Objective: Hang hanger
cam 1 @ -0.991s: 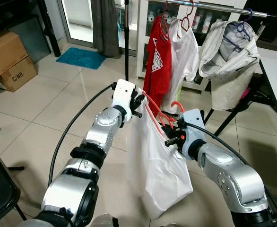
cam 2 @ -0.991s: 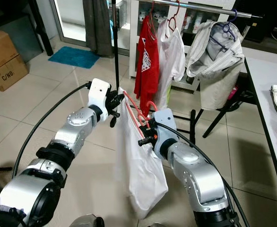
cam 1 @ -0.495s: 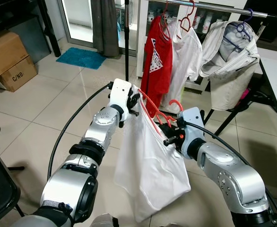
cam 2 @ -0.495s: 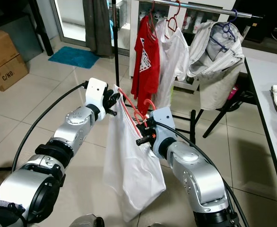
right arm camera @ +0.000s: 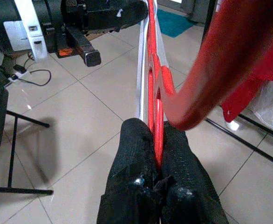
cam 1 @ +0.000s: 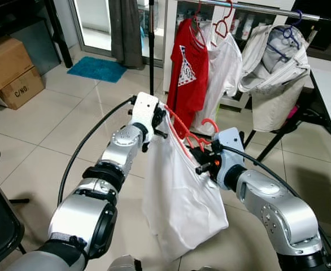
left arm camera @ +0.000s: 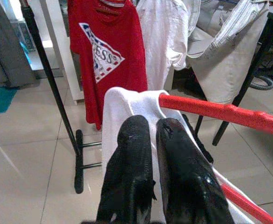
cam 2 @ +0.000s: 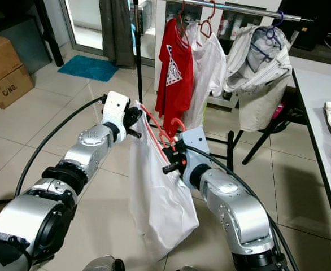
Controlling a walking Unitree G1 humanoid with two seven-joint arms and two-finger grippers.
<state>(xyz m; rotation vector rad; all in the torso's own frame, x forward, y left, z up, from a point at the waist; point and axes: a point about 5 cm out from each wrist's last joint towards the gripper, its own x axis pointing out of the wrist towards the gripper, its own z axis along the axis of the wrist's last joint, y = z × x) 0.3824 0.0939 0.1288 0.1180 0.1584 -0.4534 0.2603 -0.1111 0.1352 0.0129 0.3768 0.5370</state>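
A red hanger (cam 1: pixel 181 134) carrying a white garment (cam 1: pixel 182 197) hangs between my two grippers, below and in front of the metal clothes rail (cam 1: pixel 256 9). My left gripper (cam 1: pixel 159 121) is shut on the garment's shoulder at one end of the hanger (left arm camera: pixel 229 114). My right gripper (cam 1: pixel 203 162) is shut on the hanger's red wire (right arm camera: pixel 156 93) near its hook (cam 1: pixel 210 124). In the left wrist view, the white cloth (left arm camera: pixel 127 100) lies just beyond the black fingers (left arm camera: pixel 134 140).
On the rail hang a red T-shirt (cam 1: pixel 186 68), a white shirt (cam 1: pixel 225 62) and a beige jacket (cam 1: pixel 274 70). A black stand pole (cam 1: pixel 151 45) rises behind my left arm. Cardboard boxes (cam 1: pixel 7 70) and a blue mat (cam 1: pixel 96 69) lie far left; a white table (cam 2: pixel 323 113) is on the right.
The white garment has swung left and back under the hanger. My left gripper has shifted slightly. The red T-shirt on the rail has turned a little.
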